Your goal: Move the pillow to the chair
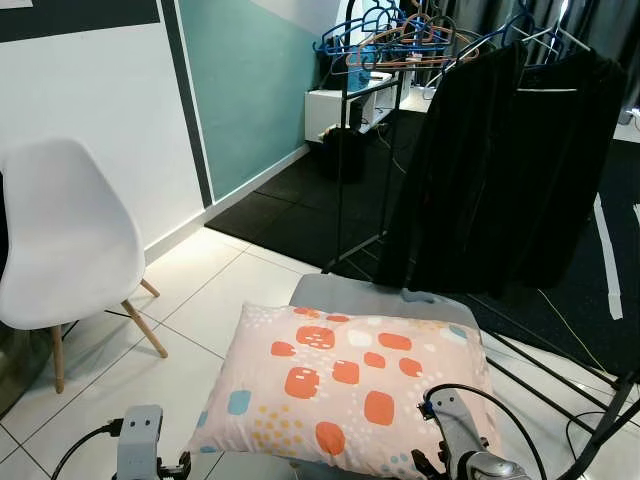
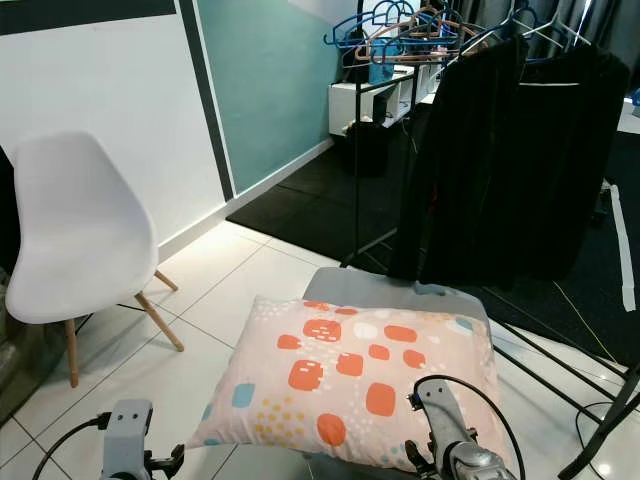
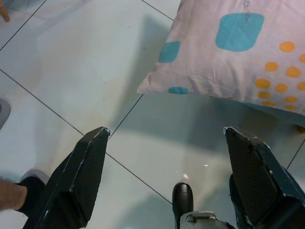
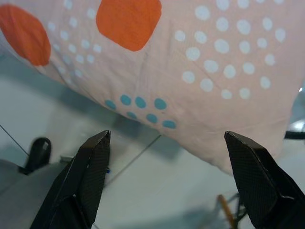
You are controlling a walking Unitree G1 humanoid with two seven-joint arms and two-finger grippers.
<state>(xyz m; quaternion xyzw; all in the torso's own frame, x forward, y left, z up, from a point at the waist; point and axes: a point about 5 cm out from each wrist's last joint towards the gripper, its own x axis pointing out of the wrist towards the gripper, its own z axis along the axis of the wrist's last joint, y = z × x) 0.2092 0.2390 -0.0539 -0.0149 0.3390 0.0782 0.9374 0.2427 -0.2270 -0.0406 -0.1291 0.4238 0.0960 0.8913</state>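
We can read no text, label, brand, number or sign anywhere in these views. A faint dark mark shows on the pillow (image 3: 228,52) near a blue patch in the left wrist view, but it is too small and blurred for us to make out.
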